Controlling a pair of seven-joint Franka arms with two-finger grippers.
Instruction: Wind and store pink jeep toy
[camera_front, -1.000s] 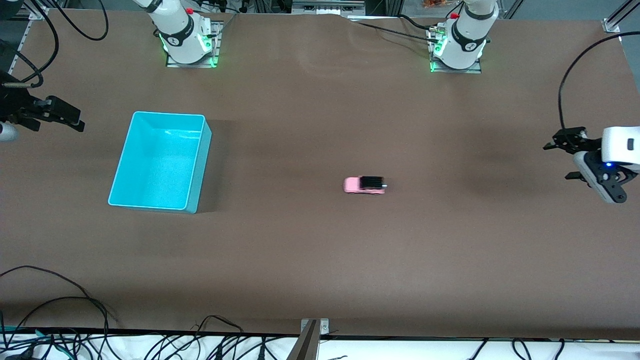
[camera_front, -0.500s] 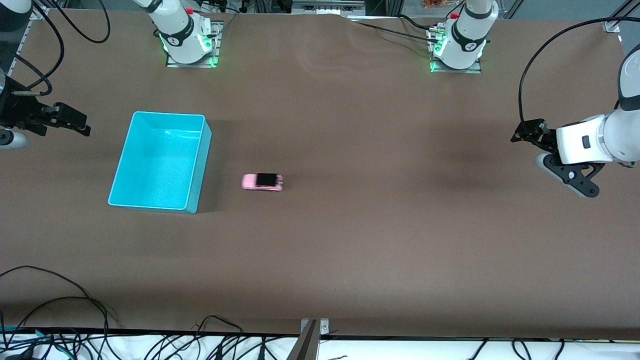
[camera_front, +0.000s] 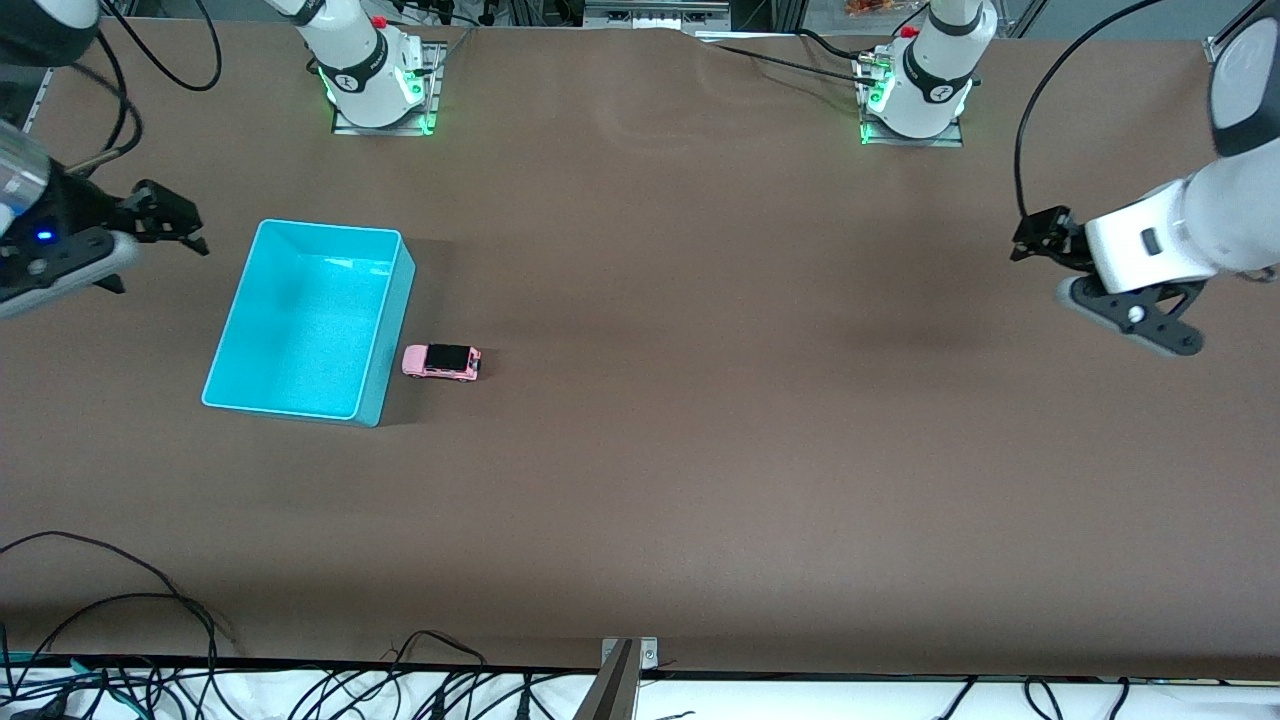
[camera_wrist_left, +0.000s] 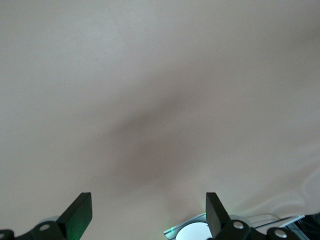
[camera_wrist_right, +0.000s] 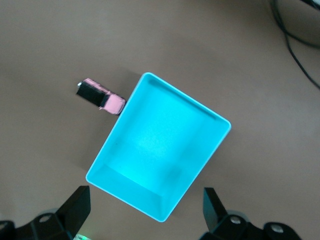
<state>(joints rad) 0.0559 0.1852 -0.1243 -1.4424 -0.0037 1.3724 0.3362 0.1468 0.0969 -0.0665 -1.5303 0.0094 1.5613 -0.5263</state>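
The pink jeep toy (camera_front: 441, 361), tiny with a black roof, stands on the brown table with its nose against the outer side wall of the cyan bin (camera_front: 392, 335). It also shows in the right wrist view (camera_wrist_right: 100, 97) beside the bin (camera_wrist_right: 160, 145). My right gripper (camera_front: 180, 225) is open and empty, up in the air beside the bin toward the right arm's end of the table; it shows in its wrist view (camera_wrist_right: 146, 201). My left gripper (camera_front: 1030, 243) is open and empty over bare table near the left arm's end; it shows in its wrist view (camera_wrist_left: 147, 202).
The bin is empty. The two arm bases (camera_front: 375, 75) (camera_front: 915, 85) stand at the table's farthest edge from the camera. Cables (camera_front: 120, 600) lie along the nearest edge. The left wrist view shows bare table and a base (camera_wrist_left: 195, 232).
The jeep has rolled across the table toward the right arm's end and stopped against the bin, which shifted slightly. Both grippers have moved a little inward; neither holds anything.
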